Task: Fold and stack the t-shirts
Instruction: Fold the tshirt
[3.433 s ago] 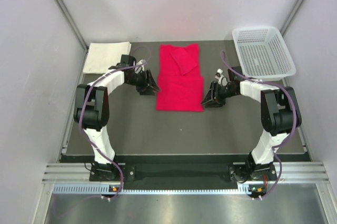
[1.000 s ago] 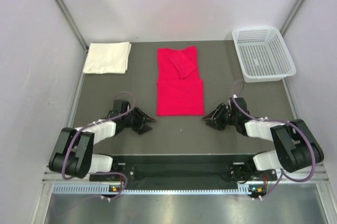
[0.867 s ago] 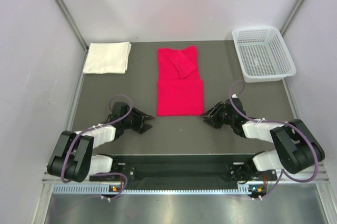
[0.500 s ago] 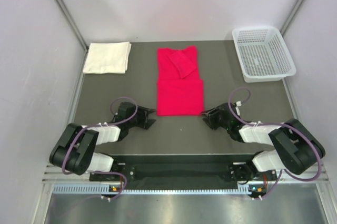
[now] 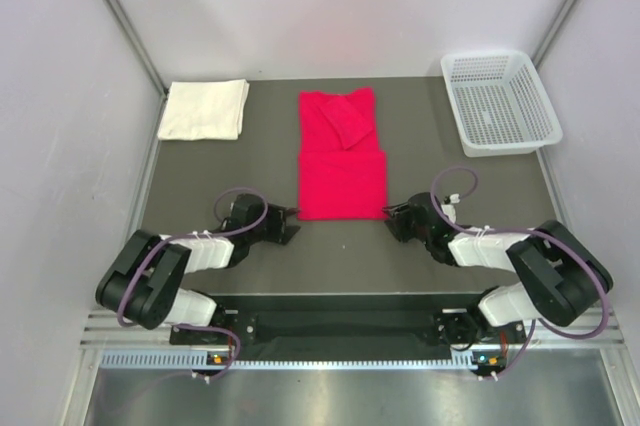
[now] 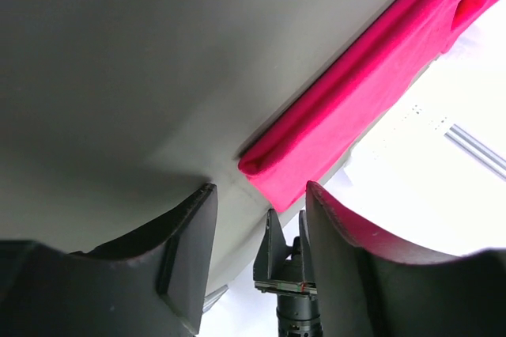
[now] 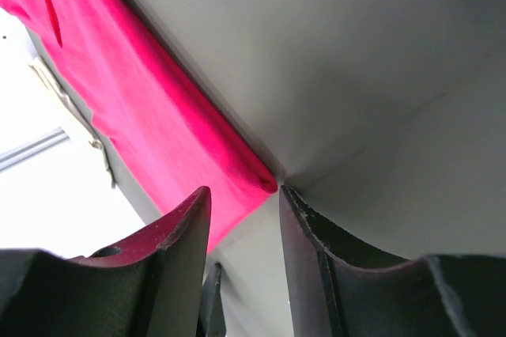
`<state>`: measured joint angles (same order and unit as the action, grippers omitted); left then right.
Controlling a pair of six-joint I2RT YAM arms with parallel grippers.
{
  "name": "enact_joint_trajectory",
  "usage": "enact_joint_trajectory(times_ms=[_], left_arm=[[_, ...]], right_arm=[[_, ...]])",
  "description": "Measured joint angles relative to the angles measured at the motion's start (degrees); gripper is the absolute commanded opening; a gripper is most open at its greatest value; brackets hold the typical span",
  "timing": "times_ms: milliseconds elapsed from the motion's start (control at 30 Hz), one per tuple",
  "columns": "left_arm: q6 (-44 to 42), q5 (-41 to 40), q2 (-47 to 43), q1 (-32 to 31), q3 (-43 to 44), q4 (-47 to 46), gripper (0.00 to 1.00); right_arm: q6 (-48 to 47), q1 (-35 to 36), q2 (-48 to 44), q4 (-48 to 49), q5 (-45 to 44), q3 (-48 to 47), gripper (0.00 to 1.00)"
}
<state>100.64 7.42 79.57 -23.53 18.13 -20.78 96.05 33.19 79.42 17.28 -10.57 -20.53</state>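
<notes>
Dark table (image 5: 200, 171); left hand (image 5: 287, 224), right hand (image 5: 393, 219) spread at red t-shirt (image 5: 342, 174) near corners.

**No legible text**

Nothing readable in any view — no words, nos. or logos show on the red t-shirt (image 5: 342, 161), the cream t-shirt (image 5: 205, 109) or the mesh basket (image 5: 500, 101). The front rail (image 5: 340, 358) carries small orange spots near each arm base — too small to tell if they're labels or lights.
</notes>
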Motion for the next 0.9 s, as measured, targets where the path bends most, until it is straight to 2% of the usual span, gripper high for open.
enact_joint_trajectory(times_ms=[433, 533, 900], left_arm=[[-0.11, 0.2, 2.75, -0.2, 0.94, -1.07, 0.42], [-0.5, 0.46, 3.91, -0.2, 1.25, -2.29, 0.4], [-2.6, 1.79, 6.54, 0.59, 1.73, -4.44, 0.22]], right_arm=[[1.4, 1.68, 2.27, -0.85, -1.73, -2.05, 0.38], [1.97, 1.68, 2.91, -0.02, -1.73, -2.05, 0.35], [2.71, 1.81, 3.3, -0.13, -1.81, -1.97, 0.28]])
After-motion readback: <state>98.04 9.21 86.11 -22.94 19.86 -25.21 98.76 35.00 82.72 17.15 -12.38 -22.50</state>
